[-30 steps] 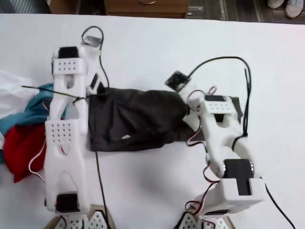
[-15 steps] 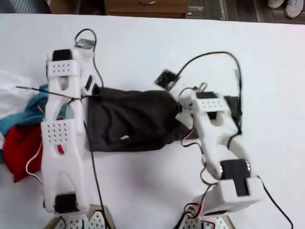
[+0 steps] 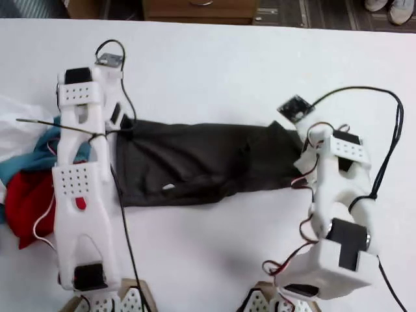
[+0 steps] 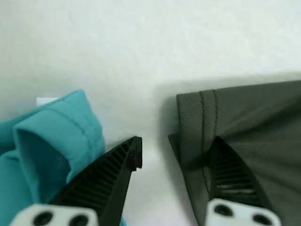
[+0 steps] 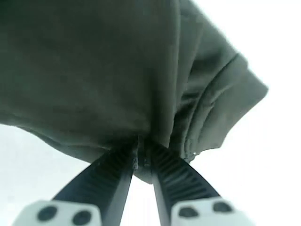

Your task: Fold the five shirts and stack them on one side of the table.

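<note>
So my right jaws are clenched tight on a bunched fold of the dark shirt (image 5: 94, 70), at its end on my right side. The shirt lies stretched out long across the middle of the tabletop (image 3: 214, 71), a bit rumpled, running between my two arms. My left jaws are released and spread wide at the shirt's other end. One finger sits over the stitched corner of the dark cloth and the other is just beside a teal shirt (image 4: 51, 136), with bare tabletop between them. Can't tell if either finger actually touches fabric. The teal one is heaped with a red shirt (image 3: 29, 201) and something white (image 3: 13, 123) under my left arm, at the tabletop's left edge.
</note>
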